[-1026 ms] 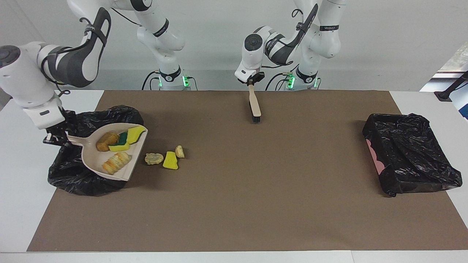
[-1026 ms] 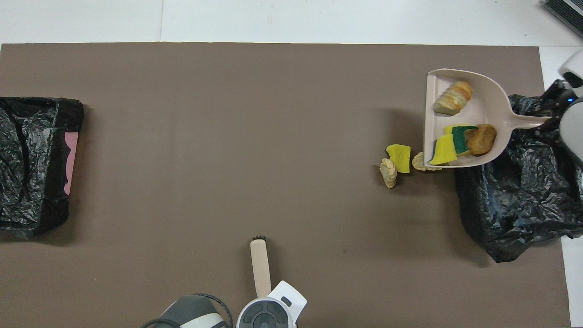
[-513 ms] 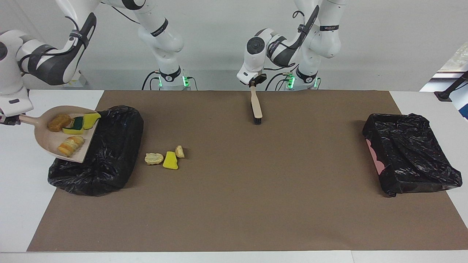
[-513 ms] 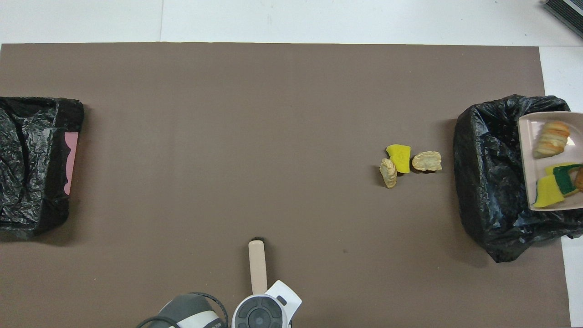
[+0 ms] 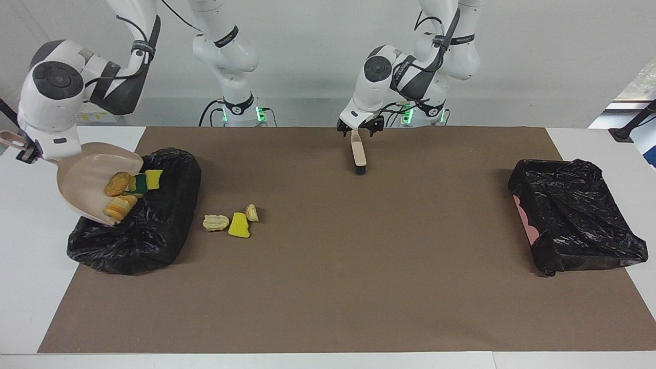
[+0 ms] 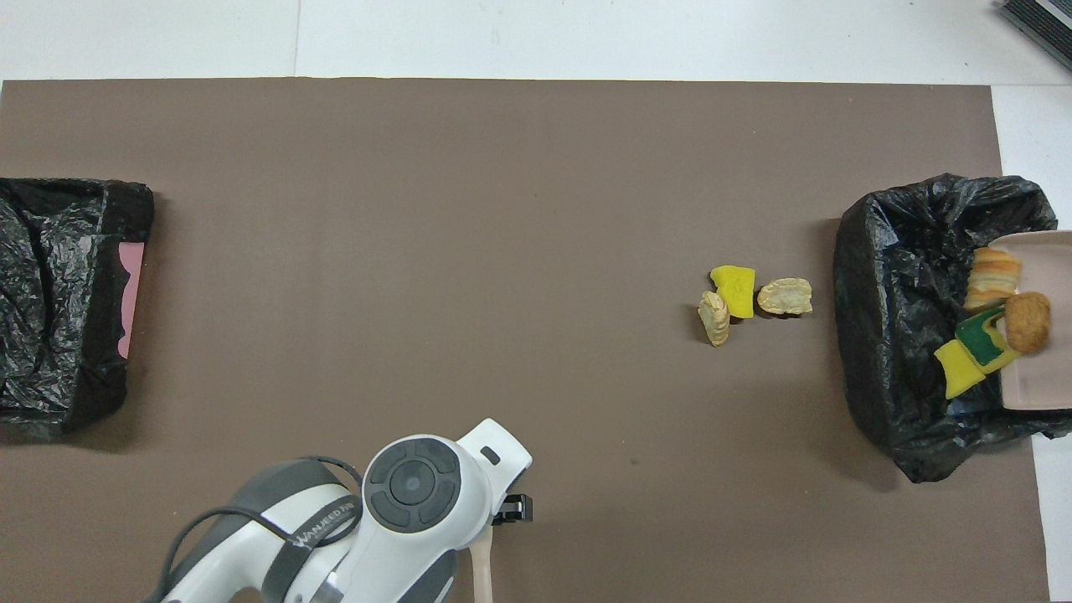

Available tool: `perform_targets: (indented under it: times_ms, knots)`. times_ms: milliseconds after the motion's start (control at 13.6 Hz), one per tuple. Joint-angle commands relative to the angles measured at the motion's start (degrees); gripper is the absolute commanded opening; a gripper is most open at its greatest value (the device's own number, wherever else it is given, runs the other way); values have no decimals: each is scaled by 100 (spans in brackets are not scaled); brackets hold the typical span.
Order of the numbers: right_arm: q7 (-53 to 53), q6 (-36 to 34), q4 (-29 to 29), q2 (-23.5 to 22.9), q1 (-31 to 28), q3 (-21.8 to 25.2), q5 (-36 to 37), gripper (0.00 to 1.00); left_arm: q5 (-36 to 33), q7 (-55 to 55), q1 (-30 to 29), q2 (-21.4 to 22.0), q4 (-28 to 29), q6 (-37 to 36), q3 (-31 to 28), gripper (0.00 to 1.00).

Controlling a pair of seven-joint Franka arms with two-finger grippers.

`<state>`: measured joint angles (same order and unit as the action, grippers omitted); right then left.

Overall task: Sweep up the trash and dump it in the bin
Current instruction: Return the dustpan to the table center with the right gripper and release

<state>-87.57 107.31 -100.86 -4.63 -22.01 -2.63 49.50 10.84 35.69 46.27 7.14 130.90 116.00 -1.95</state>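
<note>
Trash is split into two groups. Four scraps lie at the lip of the dustpan [image 5: 82, 171], at the middle left of the facing view: an orange-brown lump [image 5: 118, 183], a green-layered sponge chunk [image 5: 138, 183], a yellow chunk [image 5: 152, 178] and a striped lump [image 5: 120, 205]. The dustpan is tilted steeply over the near bin [image 5: 154, 241], lip down. Three loose scraps [image 5: 239, 225] lie on the brown mat [image 5: 328, 287] just beside that bin, toward the frame centre.

The right gripper [image 5: 23, 151], at the left edge of the facing view, is clamped on the dustpan handle. The left gripper [image 5: 360, 128], at upper centre, has its fingers apart over the handle end of the brush [image 5: 360, 156], which lies on the mat.

Probable faults:

- Spillage. The yellow chunk already overhangs the lip. A fast or sideways tilt is likely to throw a scrap past the rim and onto the mat.
- Liner collapse. The black liner is slack. Contact from the dustpan lip may fold it inward and close the opening.
- Retained scrap. The sponge chunks may stick to the pan at an insufficient tilt.
- Brush displacement. The handle end lies below the parted fingers. A slanted descent may drag it.
- Incomplete task. The three loose scraps require another sweep, so the brush must be regrasped. The second bin [image 5: 574, 215], at the right of the frame, is not involved.
</note>
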Motion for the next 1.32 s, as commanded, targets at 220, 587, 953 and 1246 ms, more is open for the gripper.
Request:
perform_targets:
  times_ms: [220, 587, 953, 1246]
  knots:
    - [-629, 115, -153, 682, -365, -27, 350, 0, -758, -1667, -1390, -168, -1643, -1147, 28, 100]
    - [-219, -25, -197, 700, -15, -97, -727, 0, -953, -2618, -2322, -336, -2988, -1859, 19, 100]
    - [730, -245, -276, 586, 679, -106, -1960, 0, -961, -4112, -3386, -318, -4185, -2967, -7, 100]
    - [2100, -421, -285, 305, 1285, -106, -2934, 0, -1198, -4439, -3879, -458, -4668, -3057, -33, 100]
